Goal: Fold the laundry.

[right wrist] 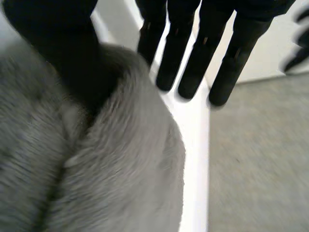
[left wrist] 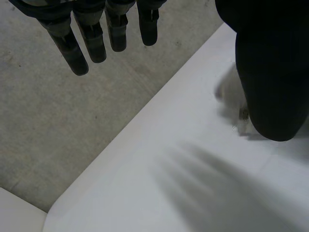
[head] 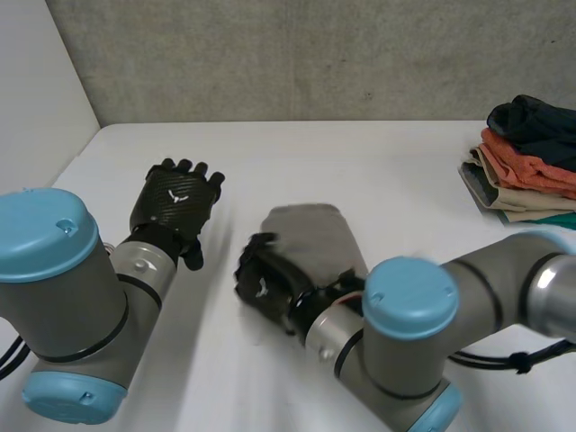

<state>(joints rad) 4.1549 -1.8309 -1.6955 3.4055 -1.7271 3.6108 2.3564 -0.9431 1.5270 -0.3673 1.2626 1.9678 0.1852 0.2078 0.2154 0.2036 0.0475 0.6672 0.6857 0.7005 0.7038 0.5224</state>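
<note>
Half covering a folded grey fleecy cloth [head: 310,232] with the black right hand [head: 264,279], palm down at the cloth's near edge. Holding the fingers [right wrist: 193,72] straight, reaching past the cloth's rim over the white table [head: 360,162], thumb lying on the fleece. Not clenching and not showing a real pinch, so calling it half open and moving fast. Likely still working on the fold, guessing from the pose only. Placing the cloth under the palm and beside the thumb in the right wrist view, bulging up near the heel of the hand.

Holding the black left hand [head: 175,200] up clear of the table, well apart from the cloth, off past the right hand's fingertips. Hanging its fingers [left wrist: 91,43] straight and relaxed, grasping nothing. Probably parking it out of the way while the right hand is working.

Noting a stack of folded orange, dark and beige garments [head: 529,157] far off on the side away from the left hand, probably finished pieces. Judging this cloth as nearly folded, with moving it to the stack not yet done.
</note>
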